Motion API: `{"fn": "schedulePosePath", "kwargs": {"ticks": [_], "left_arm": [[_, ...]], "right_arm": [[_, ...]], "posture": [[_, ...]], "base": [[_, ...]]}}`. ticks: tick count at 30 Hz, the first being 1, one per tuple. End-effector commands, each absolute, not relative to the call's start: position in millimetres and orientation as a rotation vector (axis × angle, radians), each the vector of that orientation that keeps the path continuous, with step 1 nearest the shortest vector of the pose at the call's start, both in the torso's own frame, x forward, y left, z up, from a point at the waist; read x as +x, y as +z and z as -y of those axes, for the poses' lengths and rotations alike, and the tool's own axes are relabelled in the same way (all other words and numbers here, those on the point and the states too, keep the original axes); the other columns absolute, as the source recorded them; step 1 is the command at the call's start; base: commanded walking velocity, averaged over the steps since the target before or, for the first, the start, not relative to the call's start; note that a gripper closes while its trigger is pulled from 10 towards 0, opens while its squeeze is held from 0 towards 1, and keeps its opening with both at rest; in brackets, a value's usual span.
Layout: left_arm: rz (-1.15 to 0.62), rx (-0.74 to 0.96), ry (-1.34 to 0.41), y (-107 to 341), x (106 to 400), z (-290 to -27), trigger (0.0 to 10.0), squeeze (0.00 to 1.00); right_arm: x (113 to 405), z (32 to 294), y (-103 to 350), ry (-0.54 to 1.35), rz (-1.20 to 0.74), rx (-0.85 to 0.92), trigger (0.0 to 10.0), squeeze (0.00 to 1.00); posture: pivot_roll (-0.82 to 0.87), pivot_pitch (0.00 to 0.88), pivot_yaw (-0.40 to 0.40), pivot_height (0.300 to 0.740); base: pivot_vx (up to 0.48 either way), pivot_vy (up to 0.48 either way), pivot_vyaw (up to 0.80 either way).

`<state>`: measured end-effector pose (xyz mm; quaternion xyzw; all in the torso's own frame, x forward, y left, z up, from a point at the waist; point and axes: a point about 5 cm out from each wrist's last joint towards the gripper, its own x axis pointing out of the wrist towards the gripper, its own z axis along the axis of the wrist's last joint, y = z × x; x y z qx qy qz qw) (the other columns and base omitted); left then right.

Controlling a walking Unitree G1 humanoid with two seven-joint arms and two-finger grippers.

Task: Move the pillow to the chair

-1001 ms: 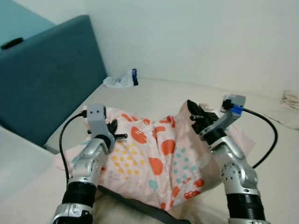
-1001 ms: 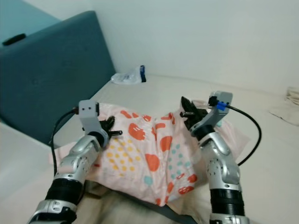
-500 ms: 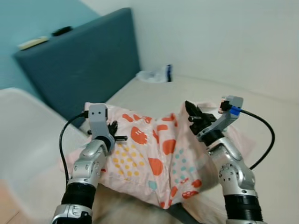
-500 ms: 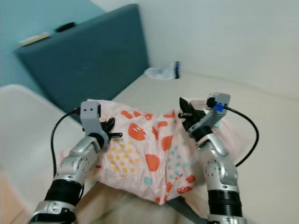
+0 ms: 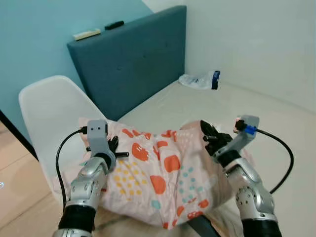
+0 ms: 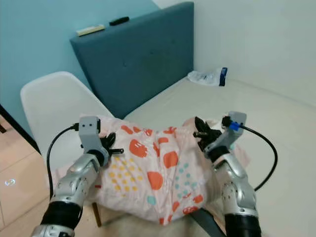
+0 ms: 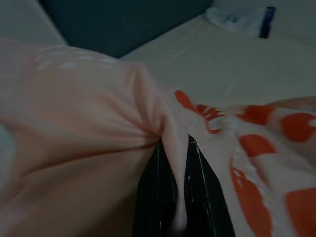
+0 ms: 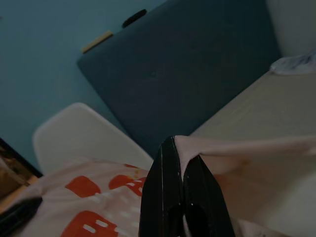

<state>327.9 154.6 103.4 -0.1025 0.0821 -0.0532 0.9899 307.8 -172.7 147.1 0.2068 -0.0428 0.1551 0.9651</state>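
Pink cloth is pinched tight between the 2 black fingers of the left gripper (image 7: 178,197); its wrist view shows a fold of the pillow (image 5: 163,180) squeezed in the thin gap. The right gripper (image 8: 183,197) is pressed together on another pink edge of the same pillow. In the head views the left gripper (image 5: 114,148) holds the pillow's left corner and the right gripper (image 5: 210,139) holds its right corner, so the pillow hangs between the 2 arms, just in front of the white chair (image 5: 49,116) and partly over its seat.

The pillow has red shapes, yellow dots and blue-green dots. Behind the chair stands a dark blue headboard (image 5: 133,59) with a black thing (image 5: 114,24) and a pale flat thing (image 5: 87,34) on its top edge. A clear bag (image 5: 200,80) lies far back on the bed (image 5: 256,108). The right wrist view shows the chair and headboard; the left wrist view shows the bag.

1 second ago the chair was only partly in sight. The camera has turned left since then, and both grippers keep their hold.
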Motion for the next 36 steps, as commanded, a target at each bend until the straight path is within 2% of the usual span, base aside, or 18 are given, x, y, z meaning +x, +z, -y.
{"fn": "schedulePosePath", "kwargs": {"ticks": [1,28,33,36], "left_arm": [[-0.135,-0.191,-0.122,109.5,327.5,-151.5,10.0,0.00],[-0.139,-0.179,-0.145,111.4,329.2,-144.1,10.0,0.00],[-0.160,-0.161,-0.137,107.9,328.6,-143.1,10.0,0.00],[-0.164,-0.168,-0.121,107.6,329.1,-143.5,10.0,0.00]], "right_arm": [[306.9,168.1,155.4,0.348,0.120,0.397,10.0,0.00],[308.9,166.2,156.8,0.328,0.113,0.385,10.0,0.00],[308.6,165.1,155.1,0.335,0.096,0.373,10.0,0.00],[307.0,164.4,156.3,0.348,0.107,0.344,10.0,0.00]], "posture": [[-0.12,0.064,0.074,0.740],[-0.13,0.062,0.084,0.740],[-0.13,0.061,0.084,0.740],[-0.14,0.059,0.083,0.740]], "base": [[0.000,0.000,0.63],[0.000,0.000,0.62],[0.000,-0.465,0.00],[0.000,-0.465,0.70]]}}
